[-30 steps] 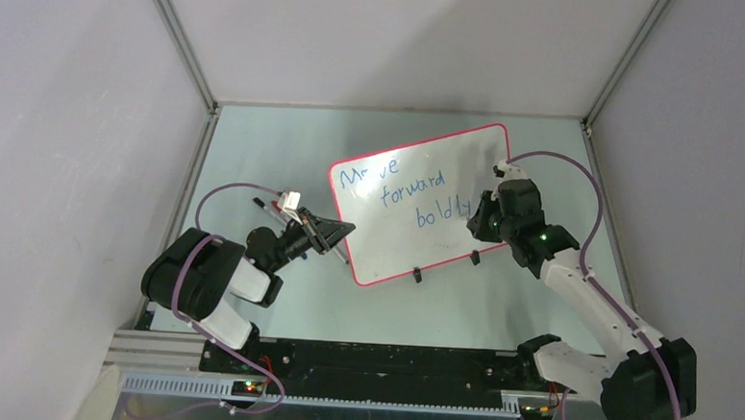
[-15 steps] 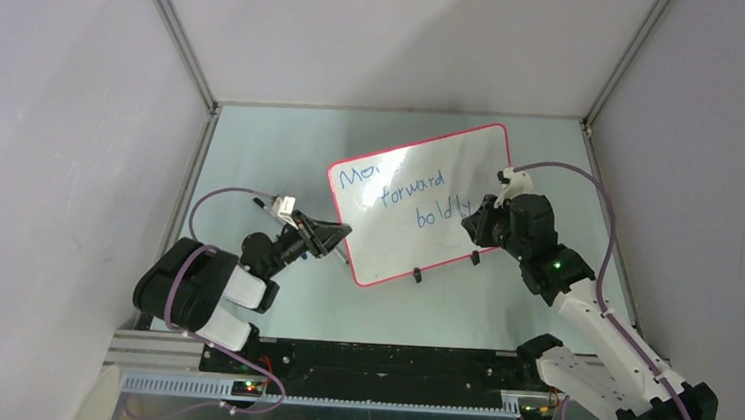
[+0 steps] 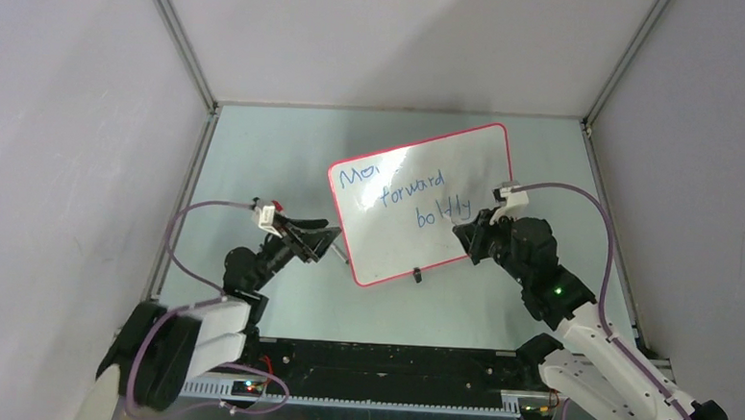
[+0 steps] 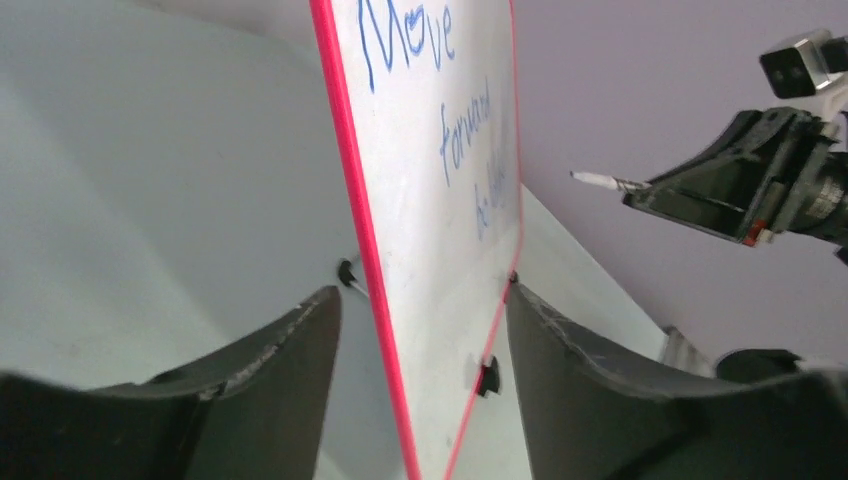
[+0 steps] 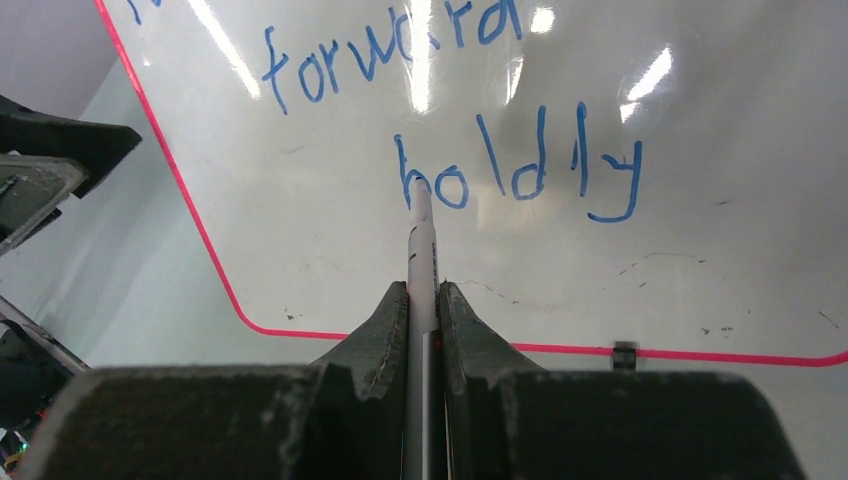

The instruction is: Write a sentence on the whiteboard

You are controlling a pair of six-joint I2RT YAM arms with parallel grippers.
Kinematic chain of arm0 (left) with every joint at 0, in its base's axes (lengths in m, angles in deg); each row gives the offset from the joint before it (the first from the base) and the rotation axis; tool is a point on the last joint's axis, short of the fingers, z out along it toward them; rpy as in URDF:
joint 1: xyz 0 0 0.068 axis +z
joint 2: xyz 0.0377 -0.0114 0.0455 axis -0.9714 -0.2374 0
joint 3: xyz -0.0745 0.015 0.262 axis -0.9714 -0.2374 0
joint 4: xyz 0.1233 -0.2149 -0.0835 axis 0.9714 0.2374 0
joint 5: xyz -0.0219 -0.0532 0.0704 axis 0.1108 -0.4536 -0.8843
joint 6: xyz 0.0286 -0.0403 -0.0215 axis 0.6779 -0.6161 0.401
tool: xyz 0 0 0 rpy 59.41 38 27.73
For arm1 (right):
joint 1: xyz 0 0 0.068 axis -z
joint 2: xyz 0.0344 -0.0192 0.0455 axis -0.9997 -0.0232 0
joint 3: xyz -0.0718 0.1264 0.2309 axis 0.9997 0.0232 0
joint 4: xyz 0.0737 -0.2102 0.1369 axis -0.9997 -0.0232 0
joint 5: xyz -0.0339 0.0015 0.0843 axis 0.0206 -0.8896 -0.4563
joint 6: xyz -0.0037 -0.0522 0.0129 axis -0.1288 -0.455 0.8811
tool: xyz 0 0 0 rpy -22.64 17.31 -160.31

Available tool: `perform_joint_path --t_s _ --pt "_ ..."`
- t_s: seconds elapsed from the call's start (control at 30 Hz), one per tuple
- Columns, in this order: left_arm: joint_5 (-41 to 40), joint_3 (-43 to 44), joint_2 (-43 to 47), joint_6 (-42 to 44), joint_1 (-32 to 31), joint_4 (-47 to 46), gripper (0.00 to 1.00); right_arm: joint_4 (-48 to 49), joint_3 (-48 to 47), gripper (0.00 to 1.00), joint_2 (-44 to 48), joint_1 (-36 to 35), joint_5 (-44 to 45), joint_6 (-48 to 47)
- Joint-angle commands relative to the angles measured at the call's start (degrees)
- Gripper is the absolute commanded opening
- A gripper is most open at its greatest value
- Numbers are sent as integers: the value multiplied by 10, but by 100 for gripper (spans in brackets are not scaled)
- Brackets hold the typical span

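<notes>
Top view: the whiteboard [image 3: 468,157] is standing tilted on the pale green table [image 3: 256,156], with the sentence [image 3: 413,198] running across it in three stepped blue lines. The left gripper [image 3: 324,241] is sitting at the board's near left edge, and the right gripper [image 3: 465,236] is facing its lower right part.

Left wrist view: the fingers [image 4: 290,340] are standing apart, one on either side of the red frame.

Right wrist view: the jaws are clamping a marker [image 5: 422,250]. Its tip is pointing at the "b" of "boldly" and is well clear of the surface.
</notes>
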Motion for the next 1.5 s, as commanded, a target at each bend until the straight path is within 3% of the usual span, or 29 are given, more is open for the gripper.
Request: perform_joint_path --t_s 0.0,0.03,0.1,0.17,0.23,0.37,0.53,0.67,0.9,1.07,1.23,1.47 --pt "-60 7 152 43 4 239 73 53 15 0 22 -11 24 -10" --pt "-85 15 182 60 4 293 79 54 16 0 26 -14 25 -9" --pt "-130 42 274 75 4 492 85 56 19 0 32 -16 27 -8" --pt "-185 51 372 78 4 601 95 59 23 0 38 -21 29 -9" --pt "-234 50 488 66 4 677 99 62 25 0 42 -23 33 -8" --pt "-334 48 627 9 4 805 99 65 27 0 41 -27 36 -8" --pt "-370 48 694 -15 5 859 100 69 34 0 46 -30 35 -8" --pt "-366 57 648 -32 4 858 99 73 40 0 55 -35 31 -9" --pt "-400 123 448 -80 5 908 99 90 61 0 80 -40 33 -8" --pt "-446 210 312 -148 6 1002 99 95 71 0 85 -42 40 -7" --pt "-461 273 223 -180 8 1044 84 96 73 0 79 -43 40 -6" --pt "-457 321 146 -193 13 1037 76 110 76 0 75 -44 38 -5"
